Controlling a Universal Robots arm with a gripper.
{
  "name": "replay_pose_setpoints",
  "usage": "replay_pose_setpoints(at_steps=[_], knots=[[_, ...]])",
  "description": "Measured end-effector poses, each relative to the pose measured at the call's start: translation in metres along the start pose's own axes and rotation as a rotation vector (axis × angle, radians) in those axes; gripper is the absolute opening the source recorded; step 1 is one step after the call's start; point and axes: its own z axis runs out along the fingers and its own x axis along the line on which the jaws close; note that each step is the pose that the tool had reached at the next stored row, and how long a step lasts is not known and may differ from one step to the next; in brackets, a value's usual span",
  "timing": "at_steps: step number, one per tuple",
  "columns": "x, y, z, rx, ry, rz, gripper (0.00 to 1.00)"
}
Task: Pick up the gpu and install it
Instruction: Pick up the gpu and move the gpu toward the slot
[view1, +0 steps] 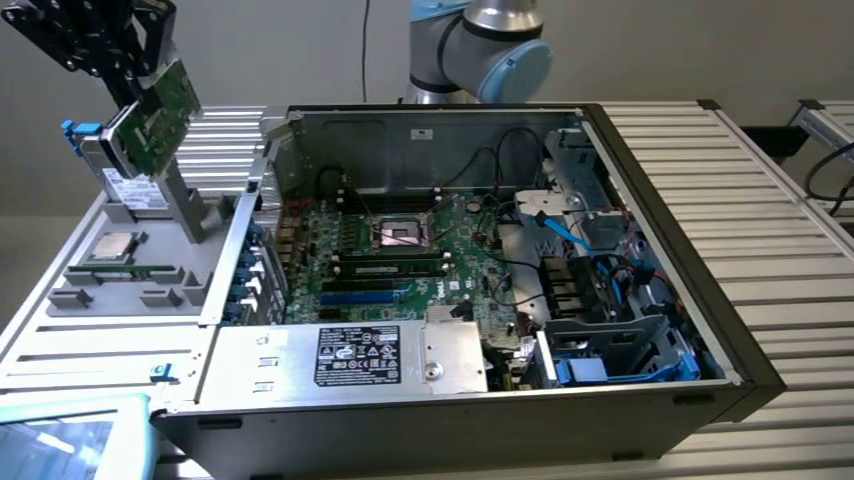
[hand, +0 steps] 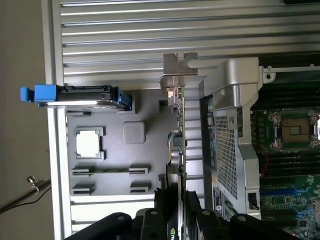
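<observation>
The gpu (view1: 154, 112), a small card with a green circuit board face, hangs tilted in the air above the grey parts tray (view1: 140, 292) at the exterior view's upper left. My gripper (view1: 134, 82) is shut on its upper end. In the wrist view the gpu (hand: 179, 145) appears edge-on, its metal bracket pointing away from me, clamped between my black fingers (hand: 162, 212). The open computer case (view1: 641, 150) lies to the exterior view's right of the tray, with the green motherboard (view1: 387, 250) and its blue expansion slots (view1: 367, 297) exposed.
A silver hard drive in a blue caddy (hand: 80, 96) stands on the tray below the card, beside a CPU chip (hand: 89, 145). The case's raised metal wall (view1: 234, 250) separates tray and motherboard. The power supply (view1: 354, 355), cables and drive cage (view1: 614, 340) crowd the case's near side.
</observation>
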Motion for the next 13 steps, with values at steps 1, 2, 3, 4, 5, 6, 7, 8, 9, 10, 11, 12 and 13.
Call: replay_pose_setpoints(at_steps=[1, 2, 3, 4, 5, 6, 7, 8, 9, 10, 11, 12, 13], knots=[[-0.0001, 0.0003, -0.0038, 0.0032, -0.0002, 0.0, 0.27], [-0.0001, 0.0006, -0.0077, 0.0067, -0.0003, 0.0, 0.27], [-0.0001, 0.0008, -0.0102, 0.0098, -0.0006, 0.0, 0.27], [-0.0002, 0.0011, -0.0114, 0.0119, -0.0007, 0.0, 0.27], [-0.0002, 0.0011, -0.0114, 0.0121, -0.0009, 0.0, 0.27], [-0.0002, 0.0011, -0.0114, 0.0121, -0.001, 0.0, 0.27], [-0.0002, 0.0011, -0.0114, 0.0121, -0.001, 0.0, 0.27], [-0.0001, 0.0014, -0.0114, 0.0123, -0.0009, 0.0, 0.27], [-0.0002, 0.0014, -0.0115, 0.0121, -0.0011, -0.008, 0.27], [-0.0003, 0.0014, -0.0115, 0.0116, -0.0013, -0.022, 0.27], [-0.0003, 0.0014, -0.0115, 0.0111, -0.0015, -0.04, 0.27], [-0.0003, 0.0015, -0.0116, 0.0108, -0.0017, -0.058, 0.27], [-0.0004, 0.0014, -0.0116, 0.0104, -0.0019, -0.076, 0.27]])
